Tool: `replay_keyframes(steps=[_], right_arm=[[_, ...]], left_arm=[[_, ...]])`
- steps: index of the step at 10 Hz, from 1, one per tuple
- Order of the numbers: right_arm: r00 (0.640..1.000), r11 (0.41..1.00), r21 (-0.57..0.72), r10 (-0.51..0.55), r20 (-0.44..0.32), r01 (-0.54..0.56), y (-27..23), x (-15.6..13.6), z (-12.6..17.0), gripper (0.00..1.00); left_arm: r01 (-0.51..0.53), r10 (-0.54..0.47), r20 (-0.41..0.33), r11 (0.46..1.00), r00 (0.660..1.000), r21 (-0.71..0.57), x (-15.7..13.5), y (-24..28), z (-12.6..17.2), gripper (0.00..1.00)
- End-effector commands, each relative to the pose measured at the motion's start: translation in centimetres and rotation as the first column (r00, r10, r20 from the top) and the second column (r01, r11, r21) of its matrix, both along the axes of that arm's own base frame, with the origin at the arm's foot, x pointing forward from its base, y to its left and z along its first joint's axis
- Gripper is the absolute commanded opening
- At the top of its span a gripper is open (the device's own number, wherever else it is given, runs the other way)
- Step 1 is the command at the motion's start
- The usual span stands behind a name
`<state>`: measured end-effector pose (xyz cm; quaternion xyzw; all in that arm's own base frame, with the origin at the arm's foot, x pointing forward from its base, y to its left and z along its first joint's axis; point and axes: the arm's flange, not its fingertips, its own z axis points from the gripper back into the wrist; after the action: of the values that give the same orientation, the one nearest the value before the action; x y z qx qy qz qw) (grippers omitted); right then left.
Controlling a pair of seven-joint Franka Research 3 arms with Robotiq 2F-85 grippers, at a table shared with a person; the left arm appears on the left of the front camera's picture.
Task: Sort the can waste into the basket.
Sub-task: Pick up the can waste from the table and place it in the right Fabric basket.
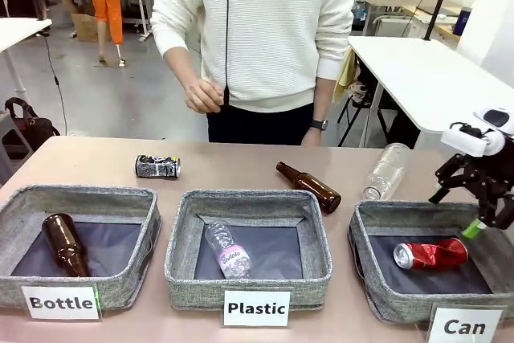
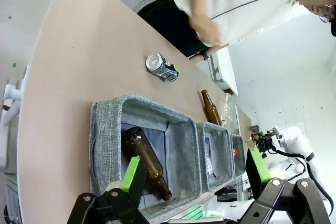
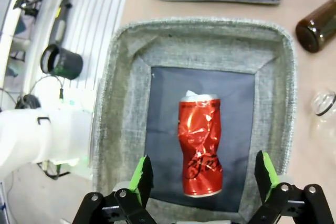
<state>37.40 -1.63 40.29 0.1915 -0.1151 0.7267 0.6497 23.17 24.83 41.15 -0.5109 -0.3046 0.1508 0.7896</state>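
The red crushed can lies on the dark lining of the grey "Can" basket at the front right; in the right wrist view the red can lies lengthwise inside the basket. My right gripper hangs open just above the basket's right side, its fingers spread wide with nothing held. The black-and-white crushed can rests on the table behind the left bin, also seen as the patterned can. My left gripper is open off to the left of the "Bottle" bin.
The "Bottle" bin holds a brown bottle. The "Plastic" bin holds a clear bottle. A brown bottle and a clear bottle lie on the table behind the bins. A person stands at the far side.
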Motion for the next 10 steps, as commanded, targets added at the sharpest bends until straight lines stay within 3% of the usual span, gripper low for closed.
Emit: replay_keyframes(steps=[1, 2, 3, 4, 5, 6, 8, 9, 10], right_arm=[[1.0, 0.996, 0.088, 0.008, 0.002, -0.008, -0.6, 0.7, 0.8, 1.0], [1.0, 0.991, 0.129, -0.025, 0.001, 0.025, -0.9, 0.8, 1.3, 1.0], [0.931, 0.875, 0.318, -0.341, -0.13, 0.365, -0.9, 1.9, 2.8, 1.0], [0.792, 0.707, 0.36, -0.515, -0.328, 0.608, -1.4, 2.7, 3.8, 1.0], [0.696, 0.62, 0.327, -0.567, -0.441, 0.713, -1.8, 3.2, 4.4, 1.0], [0.669, 0.576, 0.36, -0.519, -0.533, 0.734, -1.9, 3.4, 4.9, 1.0], [0.581, 0.502, 0.345, -0.452, -0.677, 0.793, -0.2, 3.5, 5.1, 1.0], [0.539, 0.527, 0.3, -0.388, -0.748, 0.795, 0.6, 3.5, 4.7, 1.0], [0.452, 0.483, 0.251, -0.363, -0.814, 0.839, 0.9, 3.5, 4.3, 1.0]], left_arm=[[0.003, -0.003, 0.026, 1.0, 1.0, -0.003, 0.1, -0.1, 0.1, 1.0], [0.003, -0.003, 0.026, 1.0, 1.0, -0.003, 0.1, -0.1, 0.1, 1.0], [0.003, -0.003, 0.026, 1.0, 1.0, -0.003, 0.1, -0.1, 0.1, 1.0], [0.003, -0.003, 0.026, 1.0, 1.0, -0.003, 0.1, -0.1, 0.1, 1.0], [0.003, -0.003, 0.026, 1.0, 1.0, -0.003, 0.1, -0.1, 0.1, 1.0], [0.003, -0.003, 0.026, 1.0, 1.0, -0.003, 0.1, -0.1, 0.1, 1.0], [0.003, -0.003, 0.026, 1.0, 1.0, -0.003, 0.1, -0.1, 0.1, 1.0], [0.003, -0.003, 0.026, 1.0, 1.0, -0.003, 0.1, -0.1, 0.1, 1.0], [0.003, -0.003, 0.026, 1.0, 1.0, -0.003, 0.1, -0.1, 0.1, 1.0]])
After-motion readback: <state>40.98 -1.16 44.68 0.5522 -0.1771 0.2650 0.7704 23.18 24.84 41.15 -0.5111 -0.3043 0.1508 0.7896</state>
